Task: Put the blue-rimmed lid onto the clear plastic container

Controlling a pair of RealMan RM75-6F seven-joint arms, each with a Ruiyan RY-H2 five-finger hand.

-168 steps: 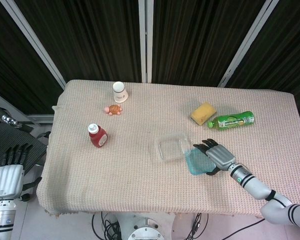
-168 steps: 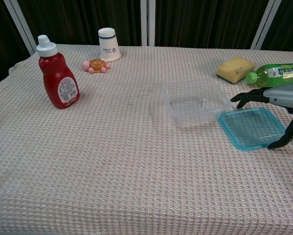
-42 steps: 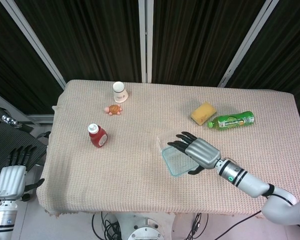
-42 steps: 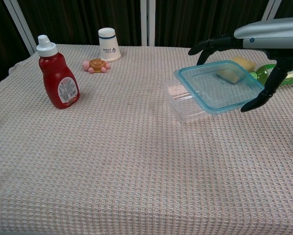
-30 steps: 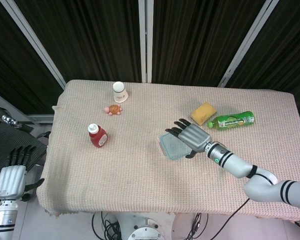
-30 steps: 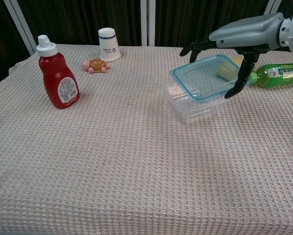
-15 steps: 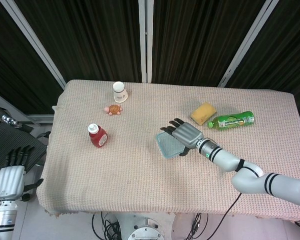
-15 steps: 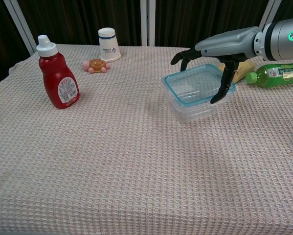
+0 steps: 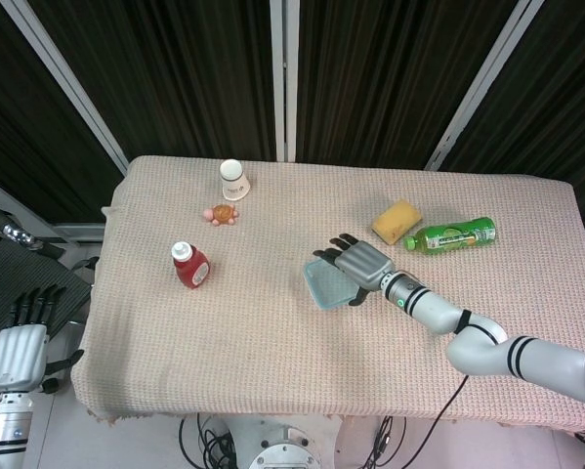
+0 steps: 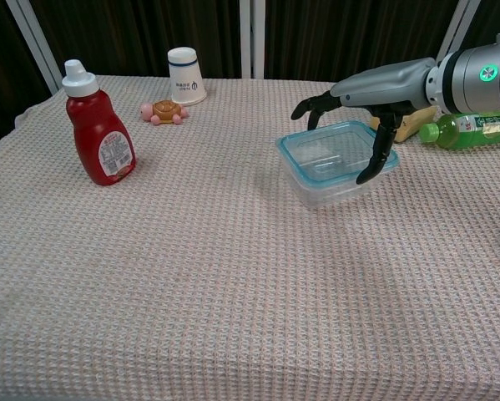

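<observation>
The blue-rimmed lid (image 10: 333, 154) lies flat on top of the clear plastic container (image 10: 325, 194), right of the table's centre. My right hand (image 10: 381, 86) reaches over it from the right. Its fingers (image 10: 310, 106) curl past the far rim and the thumb touches the near right rim, still holding the lid. From the head view the lid (image 9: 323, 285) covers the container, with the right hand (image 9: 360, 264) over its right half. Below the table's left edge my left hand (image 9: 19, 344) hangs with fingers apart and nothing in it.
A red ketchup bottle (image 10: 99, 134) stands at the left. A white paper cup (image 10: 185, 75) and a small turtle toy (image 10: 164, 111) sit at the back. A yellow sponge (image 9: 396, 221) and a lying green bottle (image 9: 453, 235) are behind the right hand.
My right hand lifted the lid off the cloth, carried it left over the container and lowered it. The lid went from tilted to lying level on the rim. The left hand stayed put.
</observation>
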